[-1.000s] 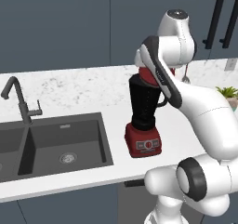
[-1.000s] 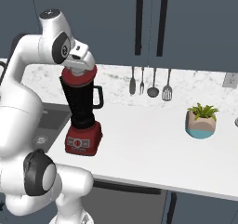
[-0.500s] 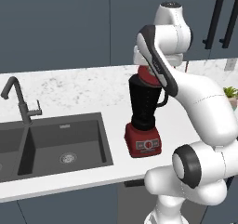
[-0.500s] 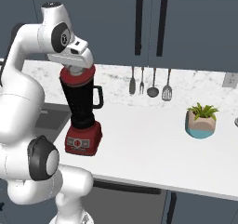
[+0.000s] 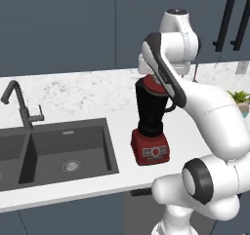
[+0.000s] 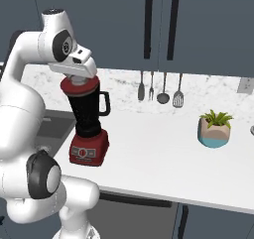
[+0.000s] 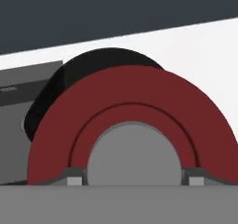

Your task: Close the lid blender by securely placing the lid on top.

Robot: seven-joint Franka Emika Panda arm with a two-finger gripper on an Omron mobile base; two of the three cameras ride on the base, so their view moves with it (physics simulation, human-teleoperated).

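From the left base view, the gripper [image 5: 152, 81] sits right over the blender [image 5: 151, 123].

From the right, the lid [image 6: 79, 86] rests on the jar rim.

In the hand view, both fingers [image 7: 72, 177] pinch the lid's grey knob [image 7: 134, 154], keeping it centred.

Matt red lid [image 7: 130, 111], plain white counter [image 6: 163, 149]

Even, diffuse rendered light, moderately bright. Soft shadow under the blender [image 6: 89, 124] on the counter [image 6: 163, 149]. No glare, no motion blur. Base views slightly soft; hand view sharp, no edge distortion.
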